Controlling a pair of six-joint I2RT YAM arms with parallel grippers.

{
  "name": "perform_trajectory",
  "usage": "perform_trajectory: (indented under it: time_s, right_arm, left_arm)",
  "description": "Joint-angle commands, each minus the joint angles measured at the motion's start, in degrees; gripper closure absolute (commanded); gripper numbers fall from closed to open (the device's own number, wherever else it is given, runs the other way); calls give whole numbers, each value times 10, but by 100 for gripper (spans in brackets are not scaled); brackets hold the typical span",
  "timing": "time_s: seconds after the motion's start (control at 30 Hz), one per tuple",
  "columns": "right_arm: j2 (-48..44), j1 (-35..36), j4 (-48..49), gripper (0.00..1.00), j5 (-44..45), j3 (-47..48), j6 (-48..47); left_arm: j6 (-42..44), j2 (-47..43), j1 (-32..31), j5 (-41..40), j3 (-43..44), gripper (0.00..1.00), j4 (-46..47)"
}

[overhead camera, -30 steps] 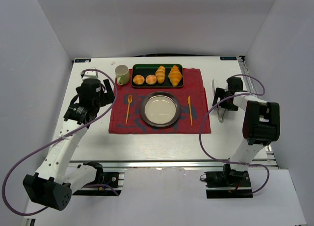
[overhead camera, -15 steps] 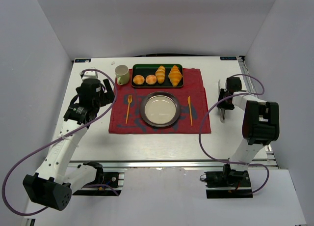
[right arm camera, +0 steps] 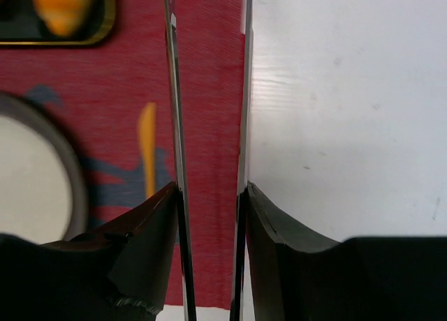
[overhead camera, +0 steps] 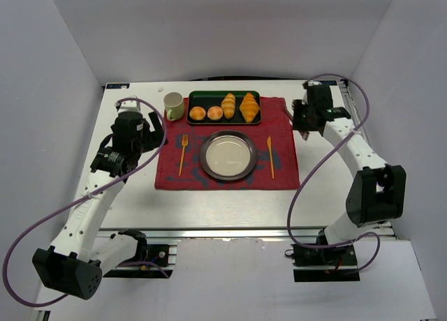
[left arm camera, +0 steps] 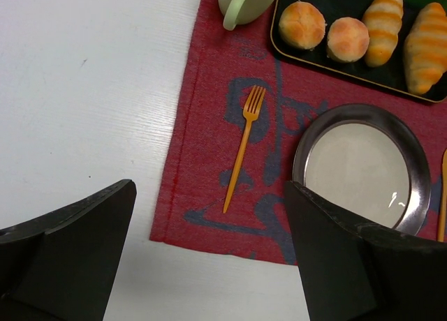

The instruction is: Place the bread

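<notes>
Bread [overhead camera: 249, 107] lies in the black tray [overhead camera: 223, 97], next to a long roll [overhead camera: 228, 105]. Right end effector [overhead camera: 296, 117] is near the tray, part open, holding nothing. Left end effector [left arm camera: 209, 265] is wide apart.

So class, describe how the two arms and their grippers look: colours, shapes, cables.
Both arms have white links with bulky black joint housings, and a purple cable loops along each. The left gripper has broad black wedge fingers; the right gripper has black finger bases holding thin, pale, blade-like strips.
</notes>
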Motion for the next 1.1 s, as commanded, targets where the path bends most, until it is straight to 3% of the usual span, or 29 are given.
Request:
perform_trajectory:
  time_s: [0.0,0.2,0.5,1.07]
  right_arm:
    - [5,38,-48,54,8,67,17]
    - [33,81,-56,54,-9,149,35]
    - [150,112,-62,53,-41,257,37]
    - [237,144,-76,43,7,262,15]
  left_arm:
    - [-7,-17,-1,14,-4,2,13]
    - [-7,-18,-1,14,-3,2,10]
    - [-3,-14,-1,6,8,2,0]
    - [7,-13,-1,-7,15,2,-11]
